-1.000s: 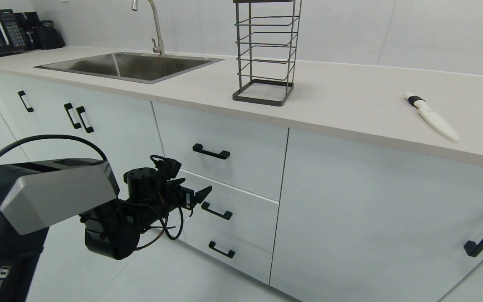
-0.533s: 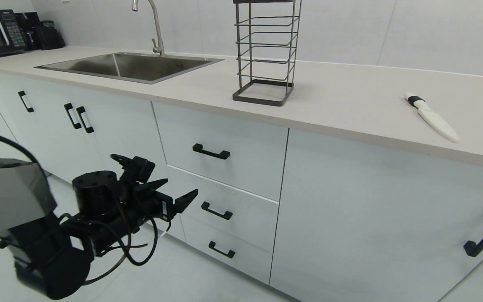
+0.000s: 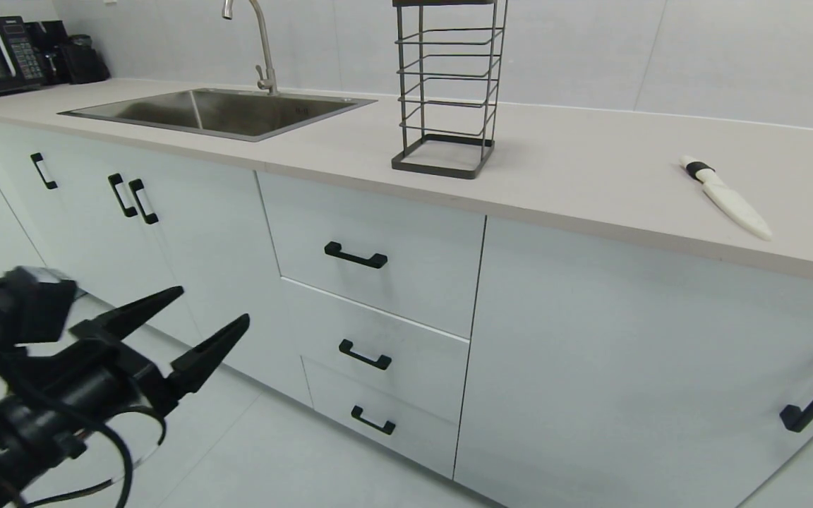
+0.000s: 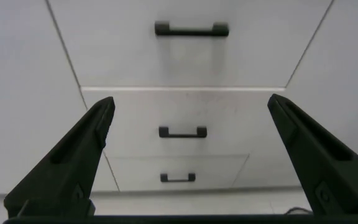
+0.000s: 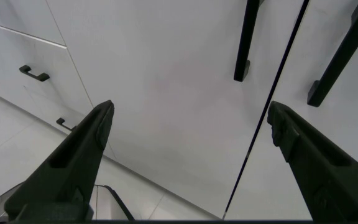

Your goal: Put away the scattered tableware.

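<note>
Left gripper [image 3: 214, 303] gapes wide, low before the drawers [image 3: 406, 339]; right gripper [image 5: 190, 109] likewise. The knife [image 3: 725, 196] lies near the counter's [image 3: 590, 176] front edge.

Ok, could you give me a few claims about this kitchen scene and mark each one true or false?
1. The white knife lies on the counter, right of the wire rack. True.
2. The wire rack stands inside the sink. False: it stands on the counter beside it.
3. The left end effector is open. True.
4. The left end effector holds the knife. False: it holds nothing.
5. One of the three drawers is pulled out. False: all are shut.
</note>
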